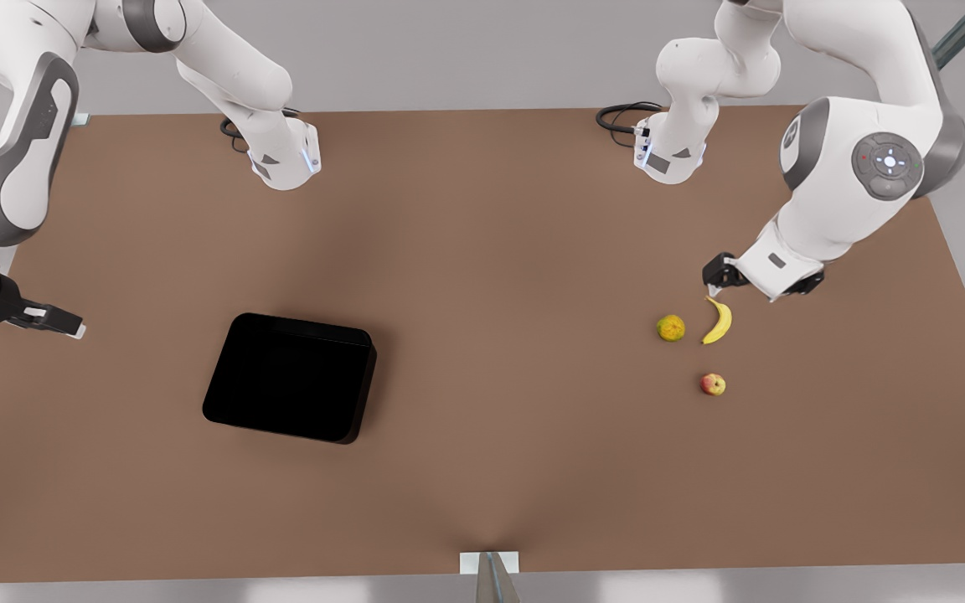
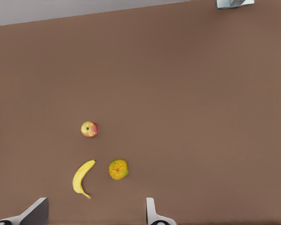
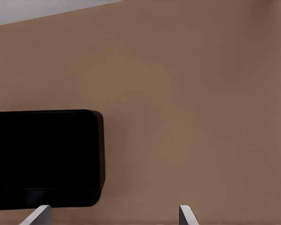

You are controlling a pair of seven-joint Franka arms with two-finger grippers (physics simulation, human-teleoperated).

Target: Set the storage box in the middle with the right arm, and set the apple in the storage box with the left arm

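Right gripper [image 1: 72, 328] hangs open at the table's edge on the front view's left, apart from the storage box [image 1: 290, 377] — which lies toward the middle from it, off-centre. Left gripper [image 1: 713, 285], fingers spread, hovers by the banana [image 1: 719, 321]; the apple [image 1: 712, 384] lies beyond — the orange-green fruit [image 1: 671, 327] beside.

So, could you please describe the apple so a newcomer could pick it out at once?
On the brown table, look toward the front view's right, away from the black storage box. Three fruits cluster there; the apple is the red-and-yellow one, apart from the banana and greenish-orange fruit.
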